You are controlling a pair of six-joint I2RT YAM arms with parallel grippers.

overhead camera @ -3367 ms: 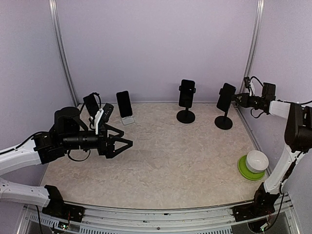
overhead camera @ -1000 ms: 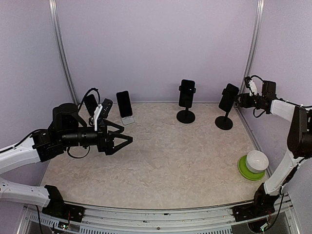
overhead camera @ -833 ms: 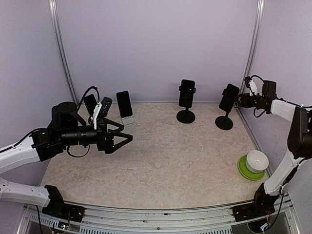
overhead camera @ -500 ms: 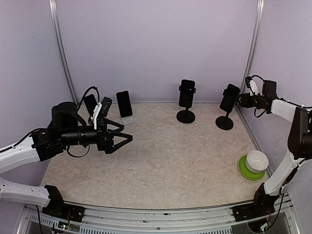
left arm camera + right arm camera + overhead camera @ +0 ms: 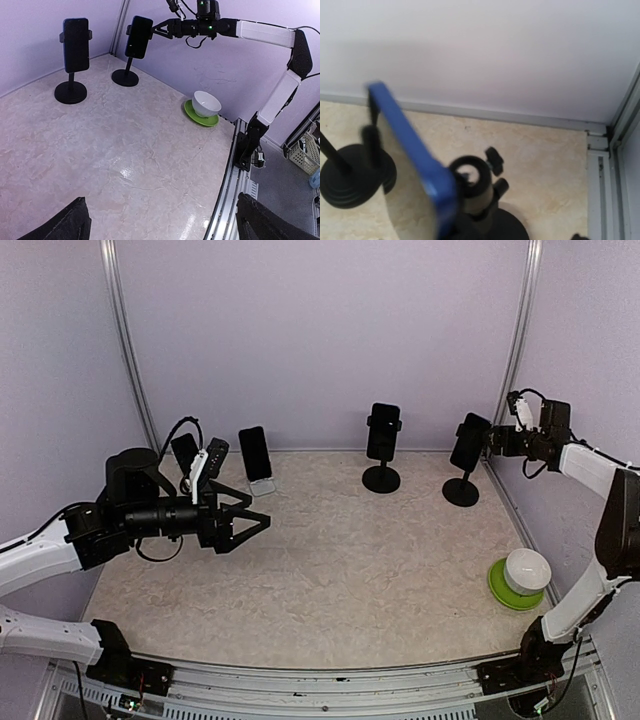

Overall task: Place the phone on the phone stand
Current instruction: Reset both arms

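A dark phone with a blue edge sits clamped upright on the black phone stand at the back right. My right gripper hovers just to its right. In the left wrist view its fingers look spread beside the phone, not touching it. In the right wrist view the stand's head is close below and my own fingers are out of frame. My left gripper hangs open and empty over the left of the table, its fingertips wide apart.
A second black stand holding a phone is at the back middle. A white stand with a phone, and one more phone, stand at the back left. A white bowl on a green plate sits at the right edge.
The right gripper's jaws have spread and it has drawn back slightly to the right, leaving the phone on the stand. The left arm has barely shifted.
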